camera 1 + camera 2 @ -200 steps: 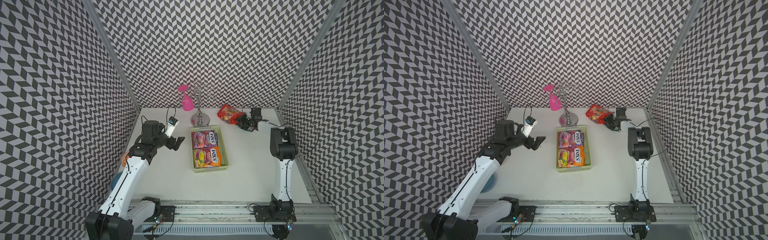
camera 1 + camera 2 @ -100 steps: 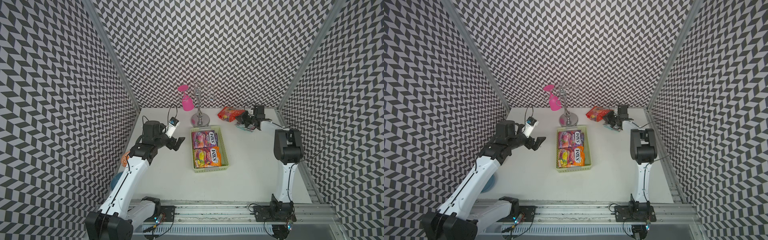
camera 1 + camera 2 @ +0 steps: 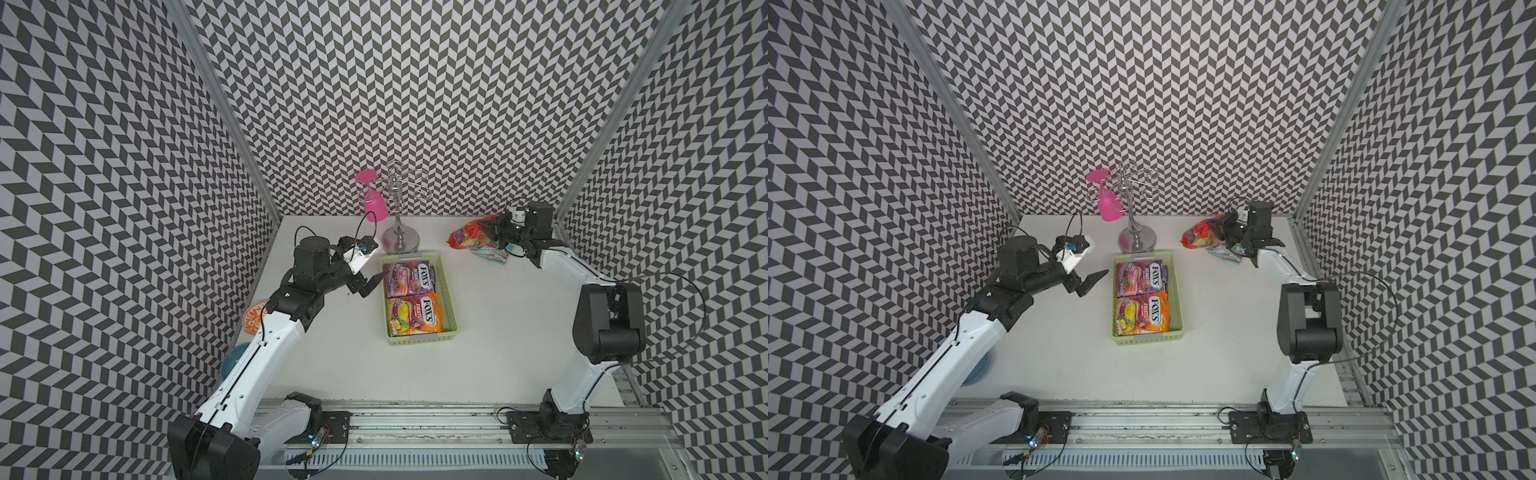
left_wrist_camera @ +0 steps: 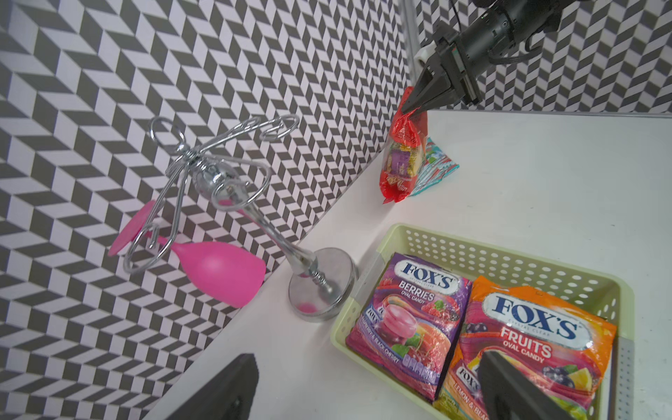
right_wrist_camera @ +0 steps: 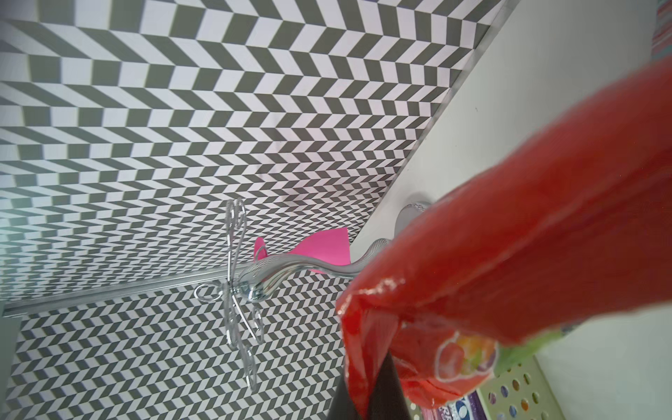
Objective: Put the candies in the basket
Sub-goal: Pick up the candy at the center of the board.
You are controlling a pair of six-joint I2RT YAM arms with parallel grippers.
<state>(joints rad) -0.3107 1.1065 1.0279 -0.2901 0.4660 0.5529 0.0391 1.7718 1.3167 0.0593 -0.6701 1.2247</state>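
Note:
The pale-green basket stands mid-table. Two candies lie flat in it, a purple FOX'S bag and an orange FOX'S bag. At the back right my right gripper is shut on the top edge of a red candy bag, which hangs off the table. A teal candy bag lies on the table beside it. My left gripper hovers open and empty at the basket's left side.
A chrome glass rack with a pink glass hanging from it stands behind the basket. An orange-and-white plate and a blue bowl sit by the left wall, partly under my left arm. Patterned walls close three sides.
My right gripper closed on the red bag and lifted it, uncovering the teal bag beneath. The left arm moved slightly up and toward the basket.

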